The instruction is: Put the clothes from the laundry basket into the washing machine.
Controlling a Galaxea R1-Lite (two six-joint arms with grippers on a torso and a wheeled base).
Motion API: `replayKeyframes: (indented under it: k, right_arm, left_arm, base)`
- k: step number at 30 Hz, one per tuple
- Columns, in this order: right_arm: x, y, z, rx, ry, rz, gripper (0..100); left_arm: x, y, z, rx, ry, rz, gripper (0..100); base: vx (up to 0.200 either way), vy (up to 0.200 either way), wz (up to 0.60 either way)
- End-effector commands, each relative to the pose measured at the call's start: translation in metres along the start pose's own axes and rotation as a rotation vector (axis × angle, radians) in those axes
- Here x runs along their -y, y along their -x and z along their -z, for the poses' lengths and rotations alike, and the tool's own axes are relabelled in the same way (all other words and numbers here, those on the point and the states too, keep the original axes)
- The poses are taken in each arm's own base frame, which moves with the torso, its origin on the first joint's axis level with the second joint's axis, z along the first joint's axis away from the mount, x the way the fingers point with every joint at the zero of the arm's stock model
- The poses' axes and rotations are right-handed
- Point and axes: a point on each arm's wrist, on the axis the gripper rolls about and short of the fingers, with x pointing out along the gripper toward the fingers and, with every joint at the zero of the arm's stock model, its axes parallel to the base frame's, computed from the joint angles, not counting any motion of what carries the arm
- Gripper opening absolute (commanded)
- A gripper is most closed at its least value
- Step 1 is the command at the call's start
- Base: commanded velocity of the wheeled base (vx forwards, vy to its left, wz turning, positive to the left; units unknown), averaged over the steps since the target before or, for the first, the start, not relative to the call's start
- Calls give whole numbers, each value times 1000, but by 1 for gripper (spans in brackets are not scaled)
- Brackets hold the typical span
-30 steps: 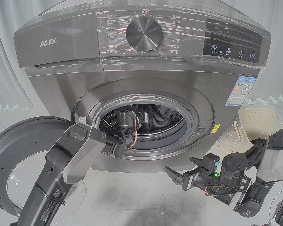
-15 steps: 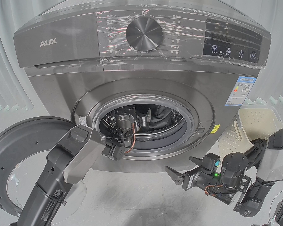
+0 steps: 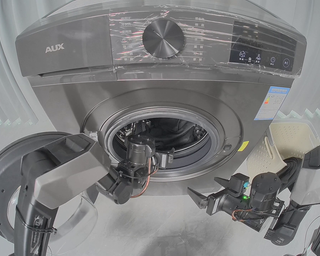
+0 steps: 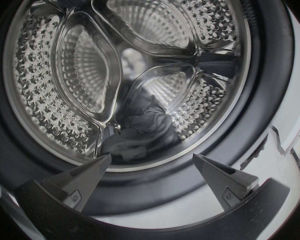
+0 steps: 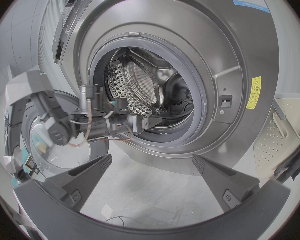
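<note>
The grey washing machine (image 3: 78, 100) stands with its round opening uncovered. Dark clothes (image 3: 174, 130) lie low in the steel drum (image 4: 40, 94); in the left wrist view the dark clothes (image 4: 141, 130) form a heap at the drum's bottom. My left gripper (image 3: 168, 156) hangs open and empty just outside the opening's lower rim, facing in; its fingers (image 4: 90, 170) frame the heap. My right gripper (image 3: 201, 184) is open and empty, low in front of the machine's right side, pointing left. The cream laundry basket (image 3: 291, 139) leans to the right of the machine.
The machine's door (image 3: 10, 168) is swung wide open to the left, behind my left arm. Bare grey floor (image 3: 160, 224) lies in front of the machine. The right wrist view shows the left gripper (image 5: 150, 121) before the opening and the basket (image 5: 283, 127) beside the machine.
My left gripper has drawn back out of the drum to the opening's lower rim, empty. The dark clothes stay inside. The right arm has not moved.
</note>
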Motion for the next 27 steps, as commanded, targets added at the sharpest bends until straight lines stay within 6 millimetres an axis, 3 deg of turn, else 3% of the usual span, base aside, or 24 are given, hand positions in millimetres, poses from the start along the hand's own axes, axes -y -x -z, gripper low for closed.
replayKeyframes:
  k: [1,2,3,6,9,14,19,21,27]
  right_arm:
    - [2,2,-1,1,-2,8,100]
    - [2,2,-1,0,-2,7,100]
    - [3,3,-2,2,-2,9,100]
    - [4,8,-6,12,-7,11,100]
    - [3,13,-15,46,-9,5,100]
    - [-2,31,-37,157,18,53,100]
    - [9,45,-44,183,10,95,100]
    - [20,64,-44,179,18,133,100]
    - [36,88,-48,201,49,200,100]
  left_arm:
    - [41,104,-32,24,60,168,100]
    - [42,105,-31,23,61,171,100]
    - [46,123,-26,8,75,203,100]
    - [51,147,-24,19,92,247,100]
    - [51,165,-31,72,122,275,100]
    - [32,206,-42,142,173,231,100]
    - [5,240,-46,169,190,176,100]
    - [-9,258,-50,202,201,127,100]
    - [-29,280,-48,209,181,93,100]
  base:
    - [0,0,0]
    - [0,0,0]
    - [0,0,0]
    - [0,0,0]
    - [0,0,0]
    - [0,0,0]
    - [0,0,0]
    - [0,0,0]
    - [0,0,0]
